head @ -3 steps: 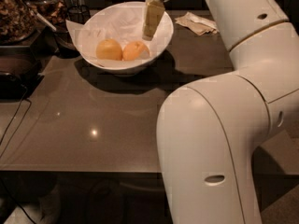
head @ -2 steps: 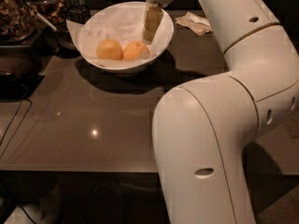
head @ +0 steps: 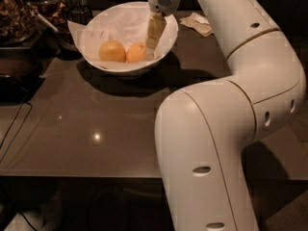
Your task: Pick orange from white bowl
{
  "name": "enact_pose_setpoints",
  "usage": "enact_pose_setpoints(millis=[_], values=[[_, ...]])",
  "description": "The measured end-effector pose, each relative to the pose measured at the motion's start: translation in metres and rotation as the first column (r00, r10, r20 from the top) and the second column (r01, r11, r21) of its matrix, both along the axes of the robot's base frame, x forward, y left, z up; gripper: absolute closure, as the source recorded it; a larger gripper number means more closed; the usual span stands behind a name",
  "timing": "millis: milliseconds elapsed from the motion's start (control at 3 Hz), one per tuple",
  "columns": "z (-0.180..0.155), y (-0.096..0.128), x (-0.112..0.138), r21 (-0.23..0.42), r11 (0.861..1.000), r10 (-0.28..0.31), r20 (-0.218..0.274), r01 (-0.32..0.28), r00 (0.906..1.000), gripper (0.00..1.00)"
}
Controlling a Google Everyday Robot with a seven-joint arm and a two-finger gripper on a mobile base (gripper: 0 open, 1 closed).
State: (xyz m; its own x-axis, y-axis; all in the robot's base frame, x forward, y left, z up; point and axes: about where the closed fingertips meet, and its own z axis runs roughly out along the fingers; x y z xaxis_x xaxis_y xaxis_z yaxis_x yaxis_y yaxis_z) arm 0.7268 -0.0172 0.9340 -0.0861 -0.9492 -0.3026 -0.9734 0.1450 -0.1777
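Observation:
The white bowl [head: 91,57], lined with crumpled white paper, stands at the back of the dark table. Two round fruits lie side by side in it. The right one is the deeper-coloured orange [head: 136,52]. The left one [head: 112,51] is paler and more golden. My gripper [head: 153,44] reaches down into the bowl from above. Its tip is just to the right of the orange, very close to it. I cannot tell whether it touches the fruit.
My arm's large white links [head: 207,143] fill the right and front of the view. A crumpled paper napkin [head: 199,23] lies right of the bowl. Dark containers [head: 21,13] stand at the back left, and a cable [head: 12,129] runs along the table's left edge.
The gripper has come down a little deeper into the bowl, closer to the orange. The arm's elbow has shifted. The fruits have not moved.

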Motion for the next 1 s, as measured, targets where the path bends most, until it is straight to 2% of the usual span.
enact_pose_setpoints(millis=[333,667,1000], values=[[-0.011,0.005,0.001,0.0,1.0,0.001,-0.025,-0.001,0.9997,0.27],[-0.017,0.011,0.003,-0.01,1.0,0.01,-0.035,-0.011,0.9993,0.27],[-0.02,0.017,0.002,-0.021,0.999,0.03,-0.039,-0.031,0.9988,0.32]])
